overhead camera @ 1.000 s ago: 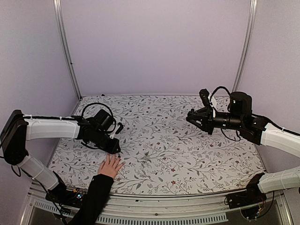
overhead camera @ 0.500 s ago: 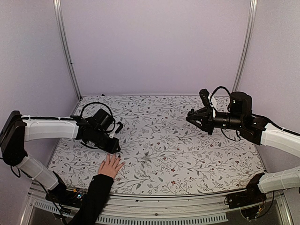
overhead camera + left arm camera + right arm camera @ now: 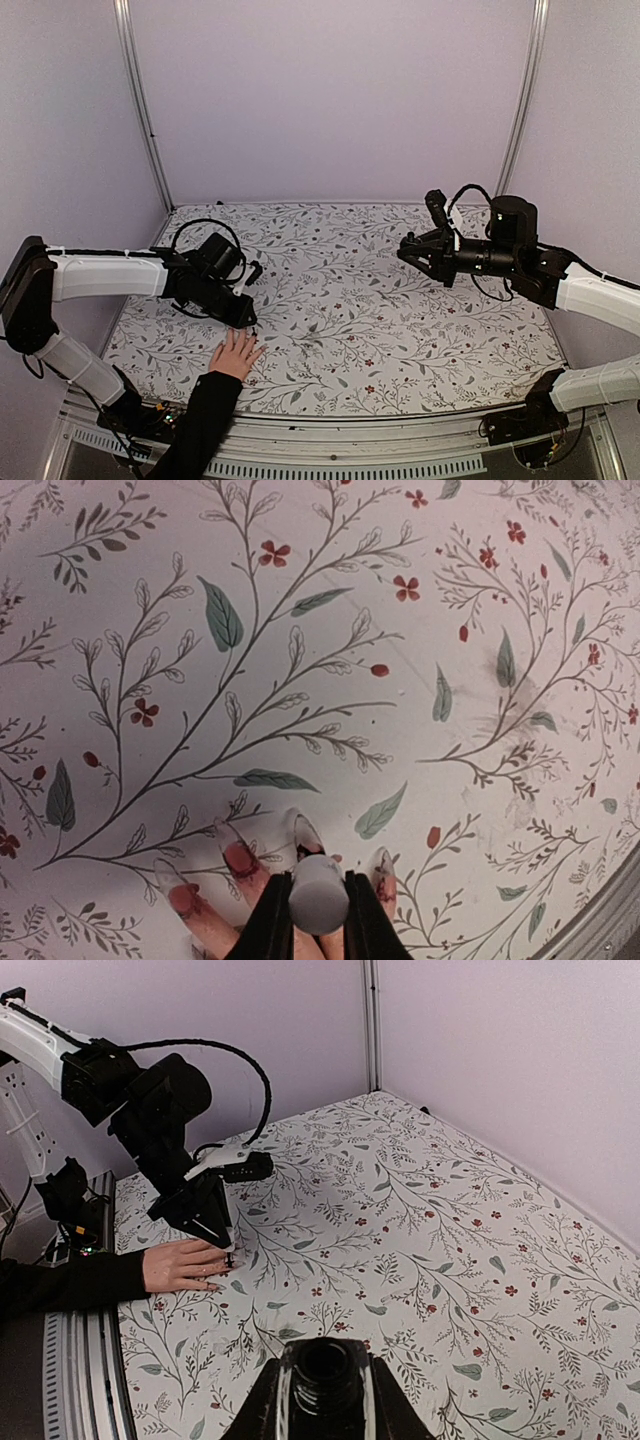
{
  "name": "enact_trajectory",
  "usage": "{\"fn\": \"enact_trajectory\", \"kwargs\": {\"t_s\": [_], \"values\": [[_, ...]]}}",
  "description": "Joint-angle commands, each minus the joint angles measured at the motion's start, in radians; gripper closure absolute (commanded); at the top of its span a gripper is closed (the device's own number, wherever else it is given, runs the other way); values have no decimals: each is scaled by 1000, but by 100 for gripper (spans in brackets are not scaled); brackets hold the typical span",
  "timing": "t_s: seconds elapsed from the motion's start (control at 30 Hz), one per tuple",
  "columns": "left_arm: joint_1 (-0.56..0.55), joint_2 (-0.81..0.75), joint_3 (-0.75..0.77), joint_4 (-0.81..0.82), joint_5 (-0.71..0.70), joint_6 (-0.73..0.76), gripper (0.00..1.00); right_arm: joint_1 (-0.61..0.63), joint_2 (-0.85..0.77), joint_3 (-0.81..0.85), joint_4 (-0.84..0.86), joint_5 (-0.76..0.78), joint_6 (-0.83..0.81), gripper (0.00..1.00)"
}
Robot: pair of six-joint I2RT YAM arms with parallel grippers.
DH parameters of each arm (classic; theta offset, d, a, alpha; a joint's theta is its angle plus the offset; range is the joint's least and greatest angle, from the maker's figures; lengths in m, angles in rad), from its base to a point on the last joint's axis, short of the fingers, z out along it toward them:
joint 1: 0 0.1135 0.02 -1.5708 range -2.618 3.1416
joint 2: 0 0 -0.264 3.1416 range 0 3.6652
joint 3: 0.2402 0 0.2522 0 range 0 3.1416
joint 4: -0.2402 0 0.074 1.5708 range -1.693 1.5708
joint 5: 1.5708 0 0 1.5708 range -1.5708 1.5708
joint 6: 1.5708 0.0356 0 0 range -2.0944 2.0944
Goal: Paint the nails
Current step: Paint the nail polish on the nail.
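Note:
A light-skinned hand (image 3: 237, 355) in a black sleeve lies flat on the floral tablecloth at the front left, fingers spread. My left gripper (image 3: 246, 319) hovers just over its fingertips, shut on a white brush cap (image 3: 320, 892). In the left wrist view the nails (image 3: 305, 832) are long and pale, with red smears on them behind the tips; the cap hides the brush tip. My right gripper (image 3: 408, 250) hangs in the air at the right, shut on a small dark uncapped bottle (image 3: 322, 1380). From the right wrist the hand (image 3: 185, 1263) and left gripper (image 3: 222, 1240) show at far left.
The tablecloth (image 3: 400, 330) covers the whole table, with lilac walls on three sides. A black cable (image 3: 195, 228) loops over the left wrist. The metal front rail (image 3: 350, 440) runs along the near edge, where the sleeve crosses it.

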Motion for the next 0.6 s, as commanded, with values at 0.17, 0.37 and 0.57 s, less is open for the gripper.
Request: {"fn": "enact_trajectory", "kwargs": {"t_s": [0.17,0.37,0.57], "values": [[3,8,-6,-5,6,11,100,-3,-10,11,19,11,-4,100],[3,14,-5,-9,-3,11,100,-4,-11,12,20,11,-4,100],[2,14,-5,-13,-13,8,100,-3,-13,12,20,11,-4,100]]}}
